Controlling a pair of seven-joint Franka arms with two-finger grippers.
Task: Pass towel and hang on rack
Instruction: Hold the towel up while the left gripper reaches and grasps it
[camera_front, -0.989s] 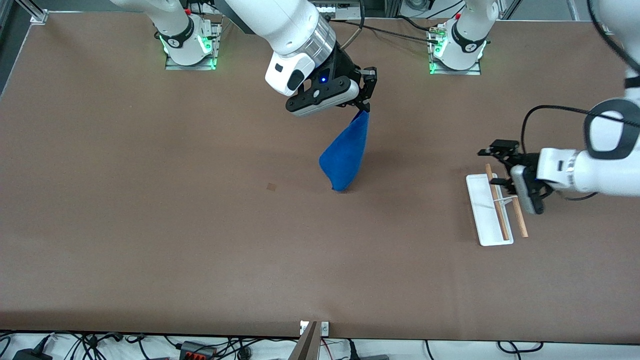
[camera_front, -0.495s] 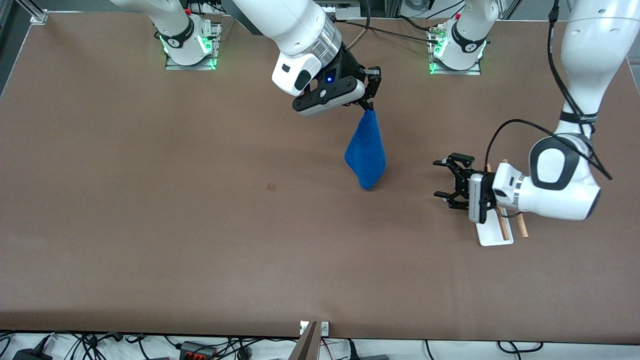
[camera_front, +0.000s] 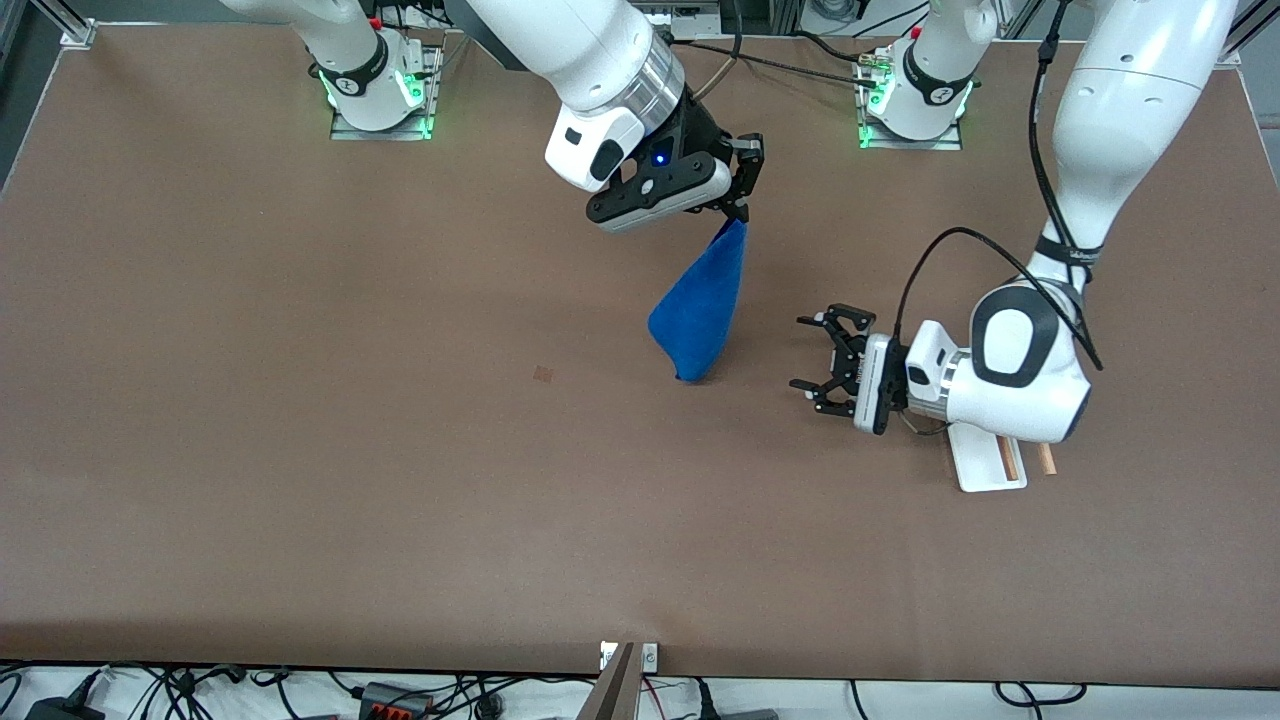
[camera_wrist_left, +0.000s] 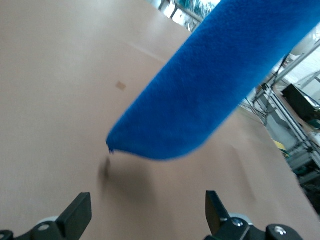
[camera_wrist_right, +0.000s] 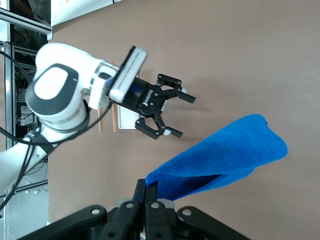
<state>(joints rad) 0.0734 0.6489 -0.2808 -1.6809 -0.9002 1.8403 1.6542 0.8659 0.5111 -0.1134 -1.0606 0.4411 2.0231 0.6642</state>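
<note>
Right gripper (camera_front: 738, 190) over table (camera_front: 300, 450) centre, pinched shut on top corner of blue towel (camera_front: 697, 315); towel hangs free, sagging toward 7 o'clock in front view, tip just above the surface. Left gripper (camera_front: 822, 364) at 3 o'clock of towel, near it, apart from it, aimed at it, fingers (camera_wrist_left: 80, 214) spread wide with nothing between. Rack (camera_front: 985, 463) at 4 o'clock of left gripper, toward left arm's end, mostly covered by left wrist; white base and wooden rod ends showing.
</note>
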